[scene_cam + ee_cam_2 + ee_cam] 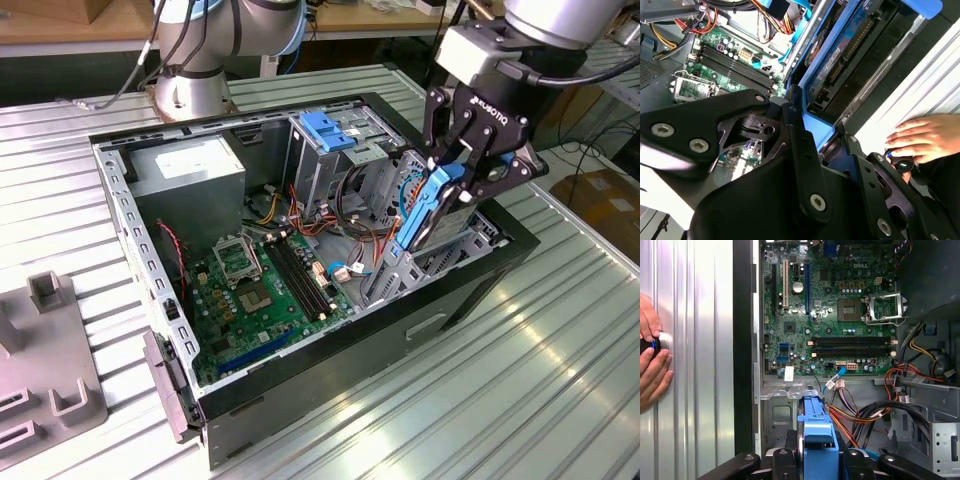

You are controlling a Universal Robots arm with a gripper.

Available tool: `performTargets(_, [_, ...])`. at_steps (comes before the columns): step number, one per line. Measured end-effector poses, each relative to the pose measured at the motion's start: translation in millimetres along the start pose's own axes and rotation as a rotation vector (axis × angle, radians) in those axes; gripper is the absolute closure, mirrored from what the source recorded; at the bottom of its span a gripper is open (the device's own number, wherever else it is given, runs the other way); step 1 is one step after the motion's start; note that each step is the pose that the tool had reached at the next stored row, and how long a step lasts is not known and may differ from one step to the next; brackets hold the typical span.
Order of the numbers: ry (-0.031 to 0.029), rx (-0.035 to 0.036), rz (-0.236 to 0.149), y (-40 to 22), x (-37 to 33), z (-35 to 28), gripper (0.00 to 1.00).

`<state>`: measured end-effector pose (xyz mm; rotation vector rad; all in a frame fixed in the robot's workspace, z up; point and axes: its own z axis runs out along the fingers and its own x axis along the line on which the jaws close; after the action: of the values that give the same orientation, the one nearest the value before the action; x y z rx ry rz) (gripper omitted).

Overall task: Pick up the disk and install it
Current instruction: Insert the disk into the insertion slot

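We judge the pick-up to be done and the installing step to be in hand: the gripper (449,186) is clamped on the disk (424,207), its two black fingers (785,461) pressed against the blue carrier rail from either side, as both wrist views show. The disk hangs edge-down and tilted over the end of the open computer case (455,300) that lies at the exterior view's right, just above the metal drive bay (385,280) and well apart from the motherboard (260,280). In the first wrist view the blue carrier points into the bay's opening, with a bundle of orange and black cables (865,415) just beside it. From these angles we cannot tell whether its lower edge already touches the bay or only hovers close above it. By our reading, seating it calls for keeping the carrier square to the bay's guides, holding it clear of those cables, and pressing gently so the rail does not bind. A person's hand (652,365) rests on a small dark object on the ribbed table (540,390), outside the case wall.
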<state>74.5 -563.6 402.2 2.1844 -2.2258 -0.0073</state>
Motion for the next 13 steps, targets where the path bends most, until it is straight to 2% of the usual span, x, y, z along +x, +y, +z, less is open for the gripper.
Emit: performTargets(13, [0.0001, 0.0000, 0.000, -0.5, 1.1, 21.1, 0.63])
